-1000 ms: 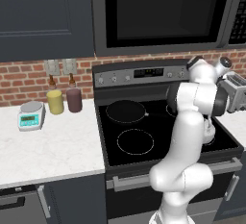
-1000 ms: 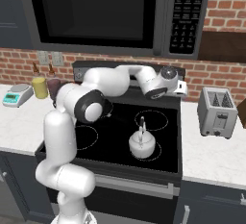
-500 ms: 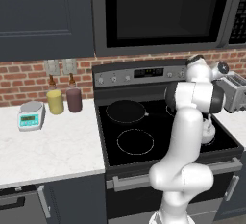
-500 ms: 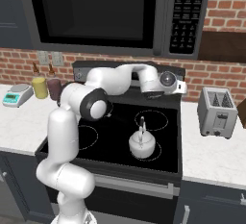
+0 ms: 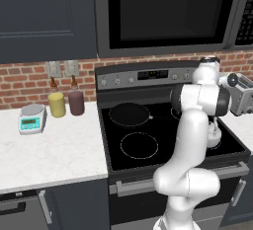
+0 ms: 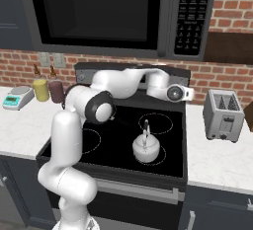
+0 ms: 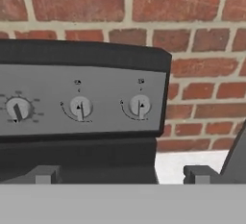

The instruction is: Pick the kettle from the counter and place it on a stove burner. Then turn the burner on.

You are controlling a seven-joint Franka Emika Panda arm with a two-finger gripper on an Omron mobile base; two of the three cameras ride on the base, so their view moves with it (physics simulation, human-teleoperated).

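the kettle (image 6: 146, 148) sits unmoved on the right-front burner (image 6: 154, 152); the gripper (image 7: 122, 174), jaws wide apart and empty, has edged closer to the stove's knobs (image 7: 139, 105).

The light was even and soft across all three rendered views, with no single lamp to be made out. The countertop (image 5: 54, 152) read bright white, while the cooktop glass (image 6: 123, 140) stayed flat black without glare. Shadows were faint; the kettle (image 6: 146, 148) cast barely any. Edges looked slightly soft and pixelated, most of all on the brick wall (image 7: 120, 6). Straight lines stayed straight at the borders.
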